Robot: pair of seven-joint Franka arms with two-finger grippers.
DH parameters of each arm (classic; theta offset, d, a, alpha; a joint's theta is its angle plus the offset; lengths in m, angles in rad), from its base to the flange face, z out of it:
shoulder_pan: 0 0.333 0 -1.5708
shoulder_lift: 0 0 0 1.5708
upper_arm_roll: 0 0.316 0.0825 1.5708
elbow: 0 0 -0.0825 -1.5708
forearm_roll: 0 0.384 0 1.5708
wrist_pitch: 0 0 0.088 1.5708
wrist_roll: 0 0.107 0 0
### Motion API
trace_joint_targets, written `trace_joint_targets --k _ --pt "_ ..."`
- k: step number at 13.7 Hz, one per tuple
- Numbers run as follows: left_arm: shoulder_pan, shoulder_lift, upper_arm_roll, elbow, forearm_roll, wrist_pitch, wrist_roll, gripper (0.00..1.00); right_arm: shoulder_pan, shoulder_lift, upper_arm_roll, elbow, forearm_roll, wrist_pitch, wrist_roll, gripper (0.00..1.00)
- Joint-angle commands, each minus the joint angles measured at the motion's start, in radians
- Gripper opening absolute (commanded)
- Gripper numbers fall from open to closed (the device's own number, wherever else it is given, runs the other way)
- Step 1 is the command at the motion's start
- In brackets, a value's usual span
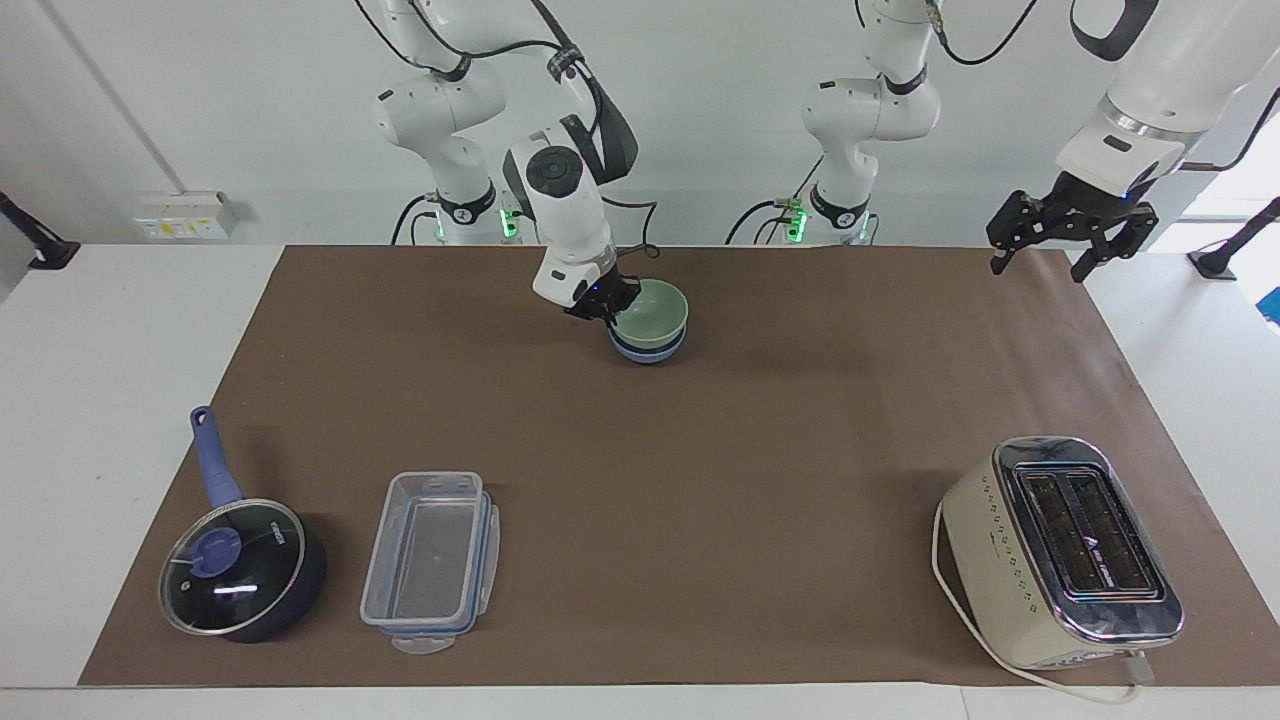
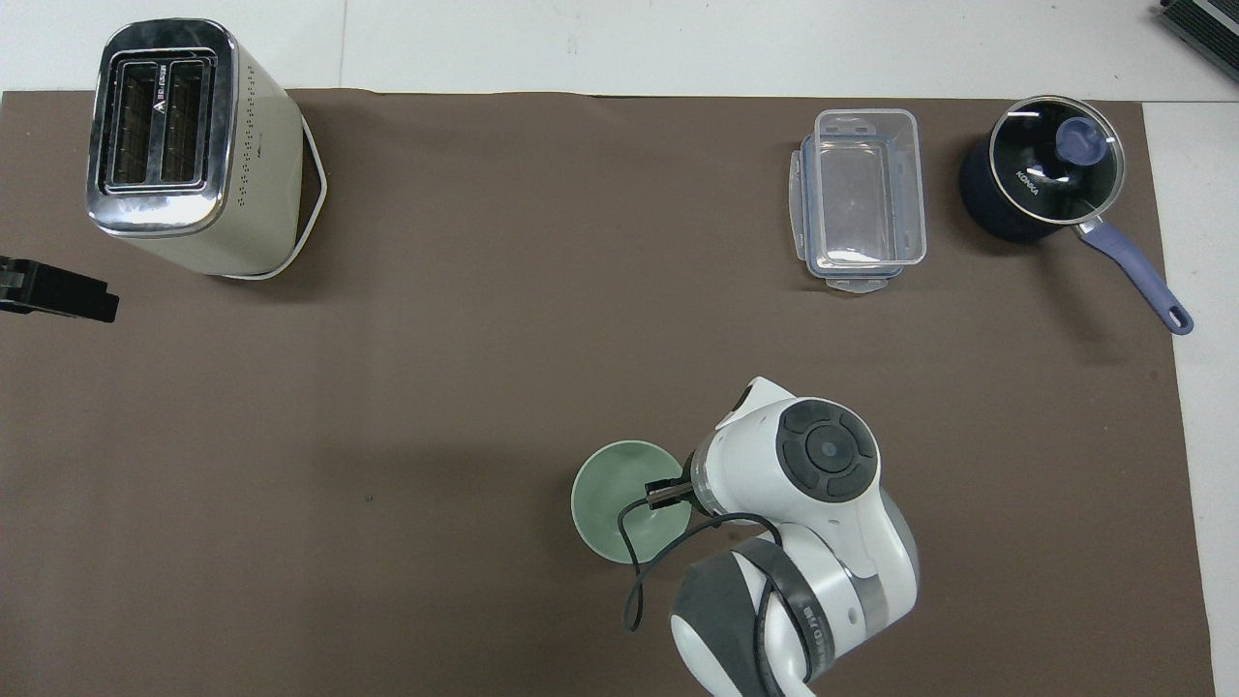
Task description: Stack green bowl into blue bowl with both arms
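Right gripper (image 1: 607,303) sits at the rim of the green bowl (image 1: 653,311), jaws clamped on the rim wall on the side toward the right arm's end of the bench. The green bowl sits nested in the blue bowl (image 1: 648,348), only a band of blue showing under it, directly below the jaws. Can't tell if it's fully seated or a hair tilted.

Left gripper (image 1: 1070,228) waits up in the air over the bench edge at its own end, jaws apart.

Handling guess: both bowls look light, rigid, with a smooth glossy surface, so slippery. A thin rim pinch is the only real hold, one jaw inside and one outside. Round nested walls may self-centre on release, or stick and drag on retreat.

Brown mat (image 1: 700,450) is matte, looks grippy. Overhead, the green bowl covers the blue one entirely.
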Motion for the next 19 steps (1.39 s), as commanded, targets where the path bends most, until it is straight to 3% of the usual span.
trace_joint_targets --k 1,7,8,9,10,11,14,19 --pt "0.005 -0.011 -0.001 -0.004 -0.008 -0.012 -0.007 1.00 0.009 0.001 0.001 -0.019 0.023 0.037 0.001 0.00" --pt "0.005 -0.011 -0.001 -0.004 -0.008 -0.012 -0.007 1.00 0.013 0.025 0.001 -0.016 0.021 0.059 0.004 0.04" --pt "0.005 -0.011 -0.001 -0.004 -0.008 -0.012 -0.007 1.00 0.013 0.027 0.001 -0.012 0.021 0.054 0.004 0.14" --pt "0.005 -0.011 -0.001 -0.004 -0.008 -0.012 -0.007 1.00 0.013 0.027 0.001 -0.008 0.021 0.050 0.006 0.32" --pt "0.005 -0.011 -0.001 -0.004 -0.008 -0.012 -0.007 1.00 0.013 0.021 0.001 -0.003 0.021 0.043 0.004 0.63" --pt "0.005 -0.011 -0.001 -0.004 -0.008 -0.012 -0.007 1.00 0.010 0.010 -0.001 0.001 0.021 0.024 0.003 1.00" --pt "0.005 -0.011 -0.001 -0.004 -0.008 -0.012 -0.007 1.00 -0.008 -0.025 -0.011 0.084 0.005 -0.107 0.009 1.00" --pt "0.005 -0.011 -0.001 -0.004 -0.008 -0.012 -0.007 1.00 -0.170 -0.109 -0.015 0.188 -0.113 -0.249 -0.002 1.00"
